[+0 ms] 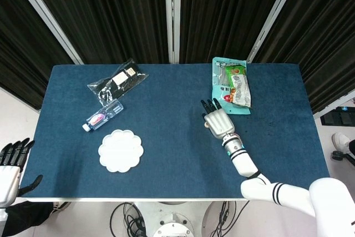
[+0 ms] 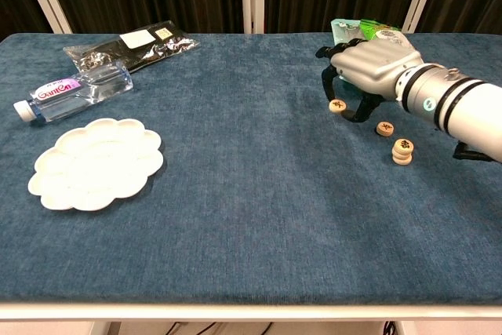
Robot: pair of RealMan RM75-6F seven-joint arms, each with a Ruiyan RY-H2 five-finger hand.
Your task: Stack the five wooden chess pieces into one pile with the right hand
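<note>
Chess piece [image 2: 337, 105] | pinched in right hand [image 2: 367, 67] (fingertips)

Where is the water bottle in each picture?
Head view: the water bottle lies left of centre on the table, just above the white plate.
Chest view: the bottle lies at the far left, label facing up, again just beyond the plate.
Shared landmark: the white plate.

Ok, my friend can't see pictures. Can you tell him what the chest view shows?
The robot's right hand pinches one wooden chess piece above a blue table. Nearby lie a single piece and a small stack. A white plate, water bottle and snack bags lie farther off.
</note>
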